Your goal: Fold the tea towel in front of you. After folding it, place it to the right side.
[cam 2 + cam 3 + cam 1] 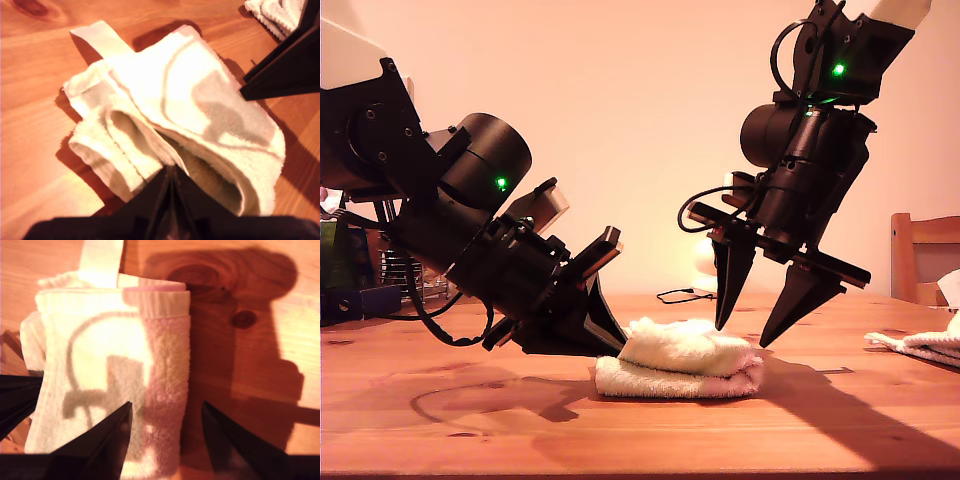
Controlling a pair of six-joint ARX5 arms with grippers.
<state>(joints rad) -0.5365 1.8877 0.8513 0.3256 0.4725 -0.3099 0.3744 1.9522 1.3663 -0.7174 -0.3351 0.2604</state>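
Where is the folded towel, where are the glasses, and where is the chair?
folded towel (685,362): exterior view, front of the top layer.
glasses (686,295): exterior view, the dark frame on the table behind the towel.
chair (923,252): exterior view's right, its wooden backrest.

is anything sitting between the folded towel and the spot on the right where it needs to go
Nothing visible blocks it. In the exterior view, bare table runs from the folded towel toward that view's right, where another towel lies at the edge.
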